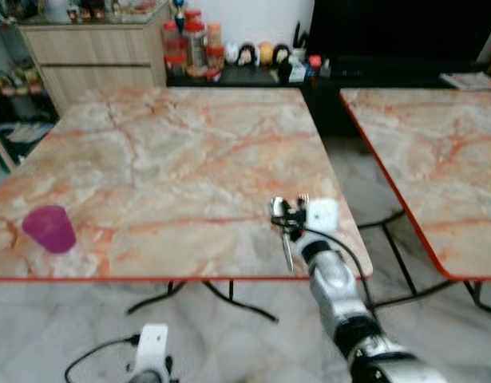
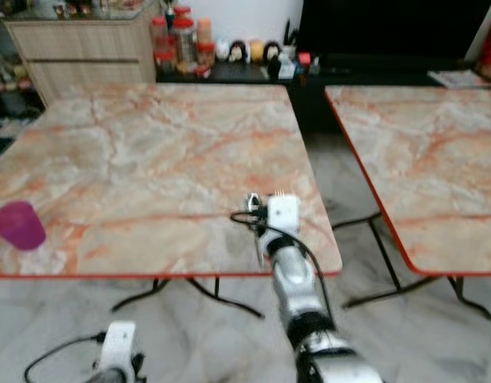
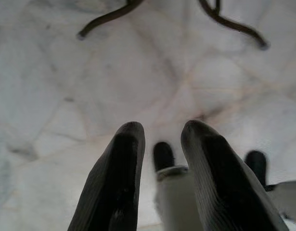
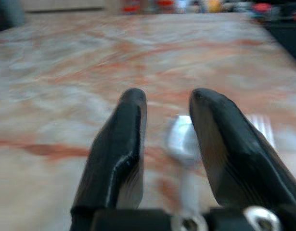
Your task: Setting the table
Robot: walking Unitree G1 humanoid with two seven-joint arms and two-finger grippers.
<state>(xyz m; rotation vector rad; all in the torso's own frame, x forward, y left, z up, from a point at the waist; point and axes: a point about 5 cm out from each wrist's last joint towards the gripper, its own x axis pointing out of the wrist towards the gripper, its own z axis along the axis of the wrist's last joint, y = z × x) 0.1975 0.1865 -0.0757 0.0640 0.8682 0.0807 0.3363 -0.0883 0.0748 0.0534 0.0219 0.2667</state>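
Two marble-pattern tables with red edging are standing side by side on a pale tiled floor [image 1: 229,335]: the near table [image 1: 173,159] ahead, a second table [image 1: 437,159] to the right across a narrow gap. Behind them a wooden cabinet [image 1: 93,52] and a low dark shelf [image 1: 245,76] carrying jars and small bottles are lining the wall.

A purple cup [image 1: 49,229] is standing upright near the table's front left edge, well apart from the arm.

Right gripper [image 1: 289,219] is reaching over the front right part of the near table. A spoon [image 4: 182,139] is lying between its two black fingers [image 4: 120,159], bowl forward; fingers are parted, and whether they are pressing the handle cannot be told through the blur. A fork [image 4: 261,127] is showing just beside the spoon, tines forward.

Left gripper [image 3: 162,187] is hanging low beside the table, fingers slightly apart and holding nothing, pointing at the floor and the table's dark metal legs [image 3: 109,17].
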